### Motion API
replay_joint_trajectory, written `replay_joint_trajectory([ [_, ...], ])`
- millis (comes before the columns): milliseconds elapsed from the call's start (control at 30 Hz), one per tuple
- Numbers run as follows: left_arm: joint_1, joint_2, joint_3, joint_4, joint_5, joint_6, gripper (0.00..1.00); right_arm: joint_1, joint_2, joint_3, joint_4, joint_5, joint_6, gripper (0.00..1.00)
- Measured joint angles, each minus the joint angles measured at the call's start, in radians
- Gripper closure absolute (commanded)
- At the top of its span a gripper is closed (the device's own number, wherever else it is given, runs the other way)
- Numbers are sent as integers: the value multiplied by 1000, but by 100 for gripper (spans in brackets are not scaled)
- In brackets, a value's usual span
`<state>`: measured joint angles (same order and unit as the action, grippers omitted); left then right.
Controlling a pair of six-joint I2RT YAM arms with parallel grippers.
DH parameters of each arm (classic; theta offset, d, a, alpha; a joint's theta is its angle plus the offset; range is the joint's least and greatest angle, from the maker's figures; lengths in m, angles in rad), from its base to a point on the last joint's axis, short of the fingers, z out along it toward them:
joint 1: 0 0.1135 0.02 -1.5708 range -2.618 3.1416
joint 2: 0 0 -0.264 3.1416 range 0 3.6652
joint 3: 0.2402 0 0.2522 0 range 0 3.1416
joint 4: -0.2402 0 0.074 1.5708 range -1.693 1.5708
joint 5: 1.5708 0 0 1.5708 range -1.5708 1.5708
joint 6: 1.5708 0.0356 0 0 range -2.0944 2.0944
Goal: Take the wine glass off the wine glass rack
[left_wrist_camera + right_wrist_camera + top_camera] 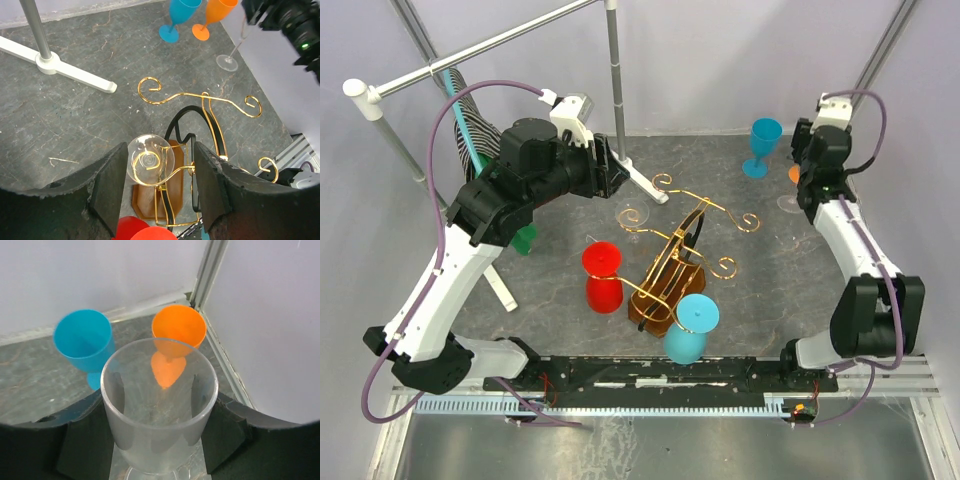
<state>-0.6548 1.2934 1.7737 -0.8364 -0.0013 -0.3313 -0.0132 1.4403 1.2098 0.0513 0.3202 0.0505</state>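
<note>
Where rack curls, three glasses hang

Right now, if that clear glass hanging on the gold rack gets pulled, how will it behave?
The clear wine glass looks thin and smooth, so probably fragile and slippery in the left gripper. Hooked on a wire scroll of the wine glass rack, it may snag or swing.

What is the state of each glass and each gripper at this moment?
left gripper: open.
right gripper: holding second clear glass.
hanging clear glass: inverted on wine glass rack, clear of left gripper fingers.
red glass: hanging inverted on rack.
hanging blue glass: inverted on rack.
standing blue glass: upright.
orange glass: upright.
second clear glass: upright, between right gripper fingers.
</note>
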Motion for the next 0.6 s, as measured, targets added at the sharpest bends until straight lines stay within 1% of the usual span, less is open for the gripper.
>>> replay_joint_trajectory([
  [133, 0, 4, 0, 0, 0, 8, 36, -12, 77, -158, 242, 38, -34, 61],
  [267, 0, 22, 0, 0, -2, 20, 35, -47, 148, -252, 409, 48, -36, 62],
  [367, 0, 36, 0, 0, -2, 24, 35, -76, 187, -283, 524, 48, -29, 62],
  [600, 0, 47, -2, 1, 3, 24, 35, -107, 266, -297, 769, 46, -21, 62],
])
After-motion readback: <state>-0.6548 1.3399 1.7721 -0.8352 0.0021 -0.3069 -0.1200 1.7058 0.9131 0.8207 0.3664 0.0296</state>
